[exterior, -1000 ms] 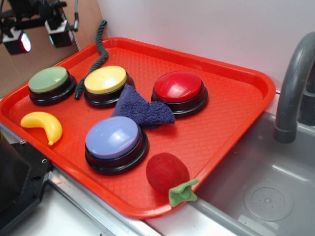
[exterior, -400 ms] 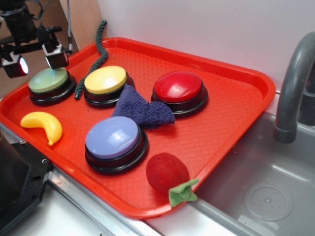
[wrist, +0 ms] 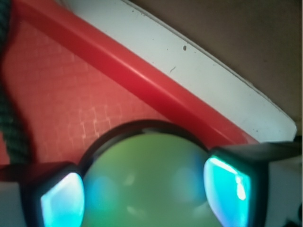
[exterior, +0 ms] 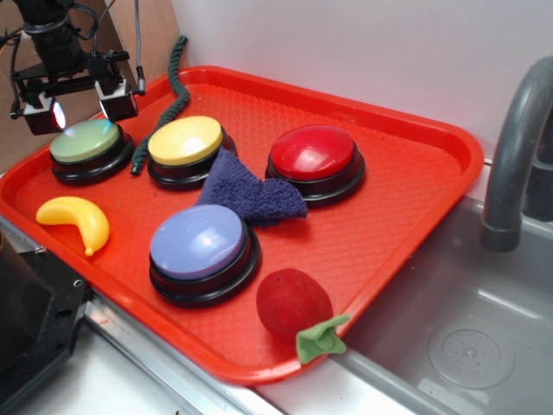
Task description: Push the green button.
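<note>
The gripper (exterior: 79, 111) hangs just over the green button (exterior: 86, 143) at the tray's (exterior: 406, 251) far left corner, fingers (wrist: 227, 187) spread wide to either side of the dome. It looks lined up; next comes a straight push down.

A red tray (exterior: 415, 207) on the counter carries yellow (exterior: 185, 140), red (exterior: 313, 153) and blue buttons (exterior: 198, 241), with a purple cloth (exterior: 251, 194) between them, a toy banana (exterior: 76, 220), a red plush fruit (exterior: 294, 303) and a dark green cord (exterior: 173, 95), beside a sink (exterior: 484, 337) and grey faucet (exterior: 514, 156).
</note>
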You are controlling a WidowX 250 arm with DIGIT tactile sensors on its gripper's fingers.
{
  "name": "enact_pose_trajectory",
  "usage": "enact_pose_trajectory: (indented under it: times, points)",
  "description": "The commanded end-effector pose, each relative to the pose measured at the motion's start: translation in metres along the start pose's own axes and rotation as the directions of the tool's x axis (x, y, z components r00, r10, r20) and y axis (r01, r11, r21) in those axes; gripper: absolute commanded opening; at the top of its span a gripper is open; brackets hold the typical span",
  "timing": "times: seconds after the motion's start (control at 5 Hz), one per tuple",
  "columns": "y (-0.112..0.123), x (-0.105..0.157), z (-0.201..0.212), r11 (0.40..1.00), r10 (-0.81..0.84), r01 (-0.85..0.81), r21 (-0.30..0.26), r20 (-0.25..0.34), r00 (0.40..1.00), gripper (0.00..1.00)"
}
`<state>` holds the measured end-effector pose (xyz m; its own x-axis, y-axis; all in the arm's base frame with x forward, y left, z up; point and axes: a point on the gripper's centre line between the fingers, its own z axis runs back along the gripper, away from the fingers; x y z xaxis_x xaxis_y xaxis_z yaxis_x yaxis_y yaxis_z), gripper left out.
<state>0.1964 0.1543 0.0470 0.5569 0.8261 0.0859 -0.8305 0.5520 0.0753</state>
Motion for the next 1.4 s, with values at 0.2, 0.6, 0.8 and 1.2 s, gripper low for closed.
enact_pose_trajectory:
  times: [0.2, 0.6, 0.8, 1.2]
  points:
    - [0.018, -0.008, 0.032, 1.0, -0.026, 0.026, -0.008, 0.041, 0.999, 1.0]
    - [0.022, -0.009, 0.036, 0.999, -0.049, 0.049, 0.001, 0.082, 0.995, 1.0]
    - [0.024, -0.008, 0.035, 0.998, -0.056, 0.057, 0.0, 0.099, 0.993, 1.0]
    - [0.027, -0.004, 0.033, 0.996, -0.081, 0.083, -0.01, 0.124, 0.989, 1.0]
